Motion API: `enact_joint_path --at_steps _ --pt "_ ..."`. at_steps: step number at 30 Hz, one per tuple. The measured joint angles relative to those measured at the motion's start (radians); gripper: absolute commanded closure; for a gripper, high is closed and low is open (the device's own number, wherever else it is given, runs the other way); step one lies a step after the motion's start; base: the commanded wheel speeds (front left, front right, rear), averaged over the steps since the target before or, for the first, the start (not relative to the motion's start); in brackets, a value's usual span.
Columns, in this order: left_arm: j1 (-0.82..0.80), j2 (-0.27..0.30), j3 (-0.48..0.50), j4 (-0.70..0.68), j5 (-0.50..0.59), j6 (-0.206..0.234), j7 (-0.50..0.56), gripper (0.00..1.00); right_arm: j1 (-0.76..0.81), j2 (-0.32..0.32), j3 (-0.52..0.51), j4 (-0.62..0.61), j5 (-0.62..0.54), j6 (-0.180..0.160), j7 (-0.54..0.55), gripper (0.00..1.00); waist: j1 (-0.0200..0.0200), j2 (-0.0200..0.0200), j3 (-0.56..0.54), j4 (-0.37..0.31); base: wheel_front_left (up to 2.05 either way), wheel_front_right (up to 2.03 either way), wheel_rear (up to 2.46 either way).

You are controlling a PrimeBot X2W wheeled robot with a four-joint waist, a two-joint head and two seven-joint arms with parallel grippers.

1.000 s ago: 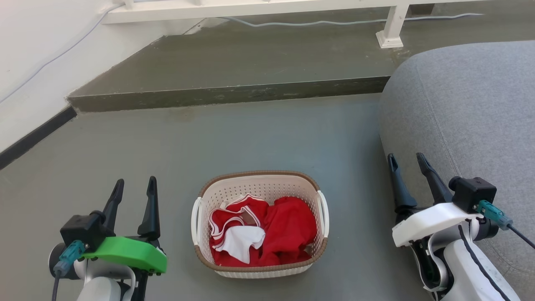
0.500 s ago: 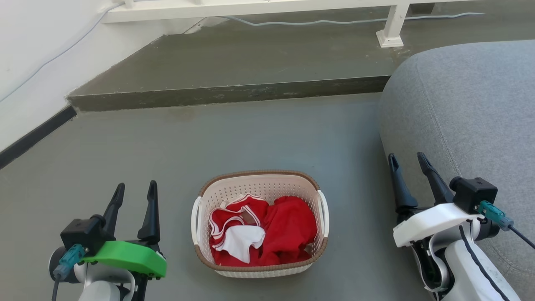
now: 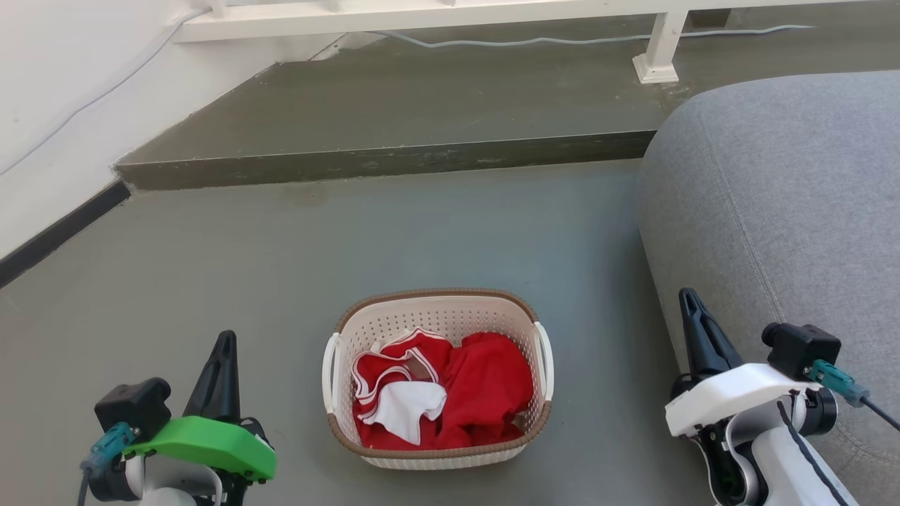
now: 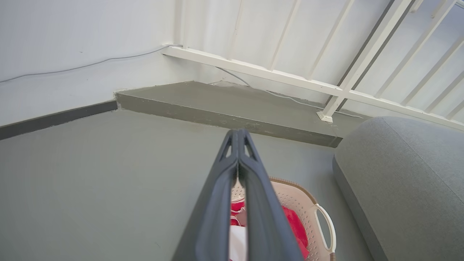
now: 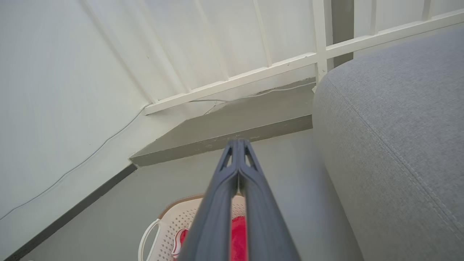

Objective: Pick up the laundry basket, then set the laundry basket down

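Observation:
The laundry basket, cream perforated plastic with a brown rim band and white loop handles, stands on the grey floor at the lower middle of the head view, holding red and white clothes. My left gripper is shut and empty, to the left of the basket and apart from it. My right gripper is shut and empty, to the basket's right, close to the sofa. The left wrist view has the basket behind the closed left gripper. In the right wrist view the basket lies below the closed right gripper.
A grey sofa fills the right side, close to my right arm. A raised concrete step runs across behind the basket, with a white railing and a cable on it. A white wall with a dark skirting bounds the left.
Both grippers have gone from open to shut, with nothing between the fingers, and both arms have dropped lower in the head view. The basket has not moved.

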Motion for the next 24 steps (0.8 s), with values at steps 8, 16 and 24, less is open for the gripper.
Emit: enact_joint_path --at_steps 8,16,24 --pt "0.000 -0.003 0.013 0.002 -0.123 0.000 0.037 1.00 0.000 0.006 -0.029 -0.001 0.130 0.010 0.027 1.00 0.0000 0.0000 -0.005 0.000 0.00 0.00 0.00" --pt "0.000 -0.012 0.035 0.003 -0.210 -0.001 0.065 1.00 0.000 0.008 -0.060 -0.003 0.224 0.021 0.058 1.00 0.0000 0.0000 -0.010 0.001 0.00 0.00 0.00" --pt "0.000 -0.015 0.057 0.003 -0.301 -0.002 0.099 1.00 0.000 0.012 -0.091 -0.003 0.318 0.031 0.088 1.00 0.0000 0.0000 -0.015 0.001 0.00 0.00 0.00"
